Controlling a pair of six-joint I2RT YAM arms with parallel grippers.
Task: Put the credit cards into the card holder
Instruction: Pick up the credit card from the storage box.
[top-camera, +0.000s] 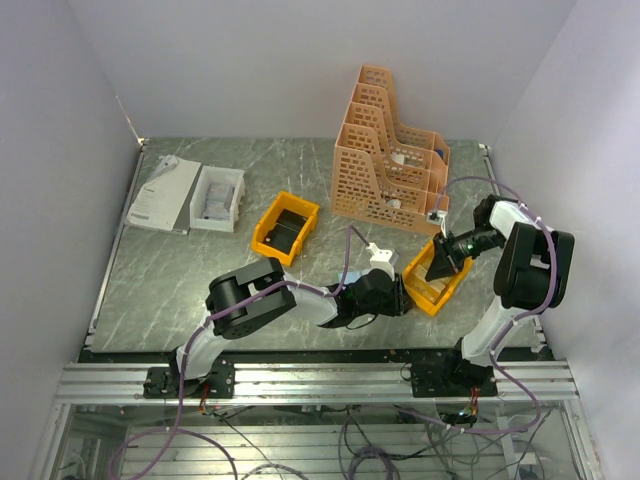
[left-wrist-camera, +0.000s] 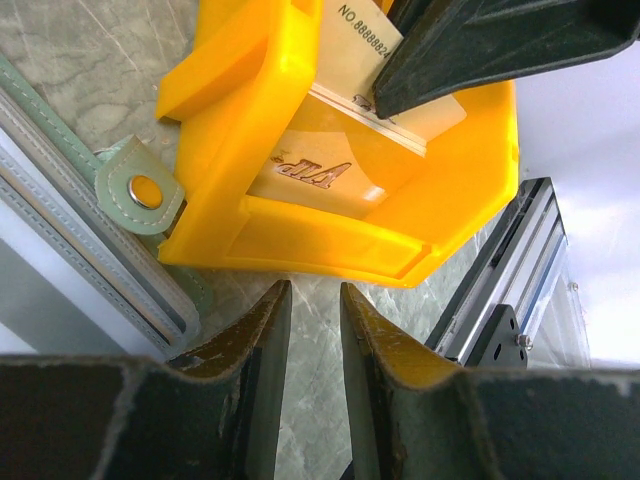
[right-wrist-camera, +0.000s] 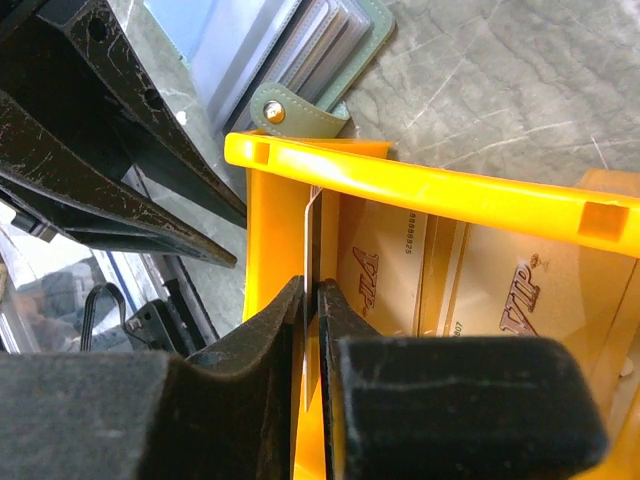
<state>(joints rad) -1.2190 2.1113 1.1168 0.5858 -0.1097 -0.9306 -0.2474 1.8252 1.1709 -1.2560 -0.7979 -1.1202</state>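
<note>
Currently: my right gripper (right-wrist-camera: 310, 292) pinches a card (right-wrist-camera: 312, 215) on edge in the bin (right-wrist-camera: 420, 187), for lifting out; left gripper (left-wrist-camera: 315, 297), narrow, empty, by the wallet (left-wrist-camera: 138, 187), likely to steady it.

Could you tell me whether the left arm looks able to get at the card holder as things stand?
Probably yes: the left gripper hangs beside the card holder, jaws slightly apart and empty. The yellow bin crowds the holder's snap tab, and the right gripper holds a credit card inside that bin.
</note>
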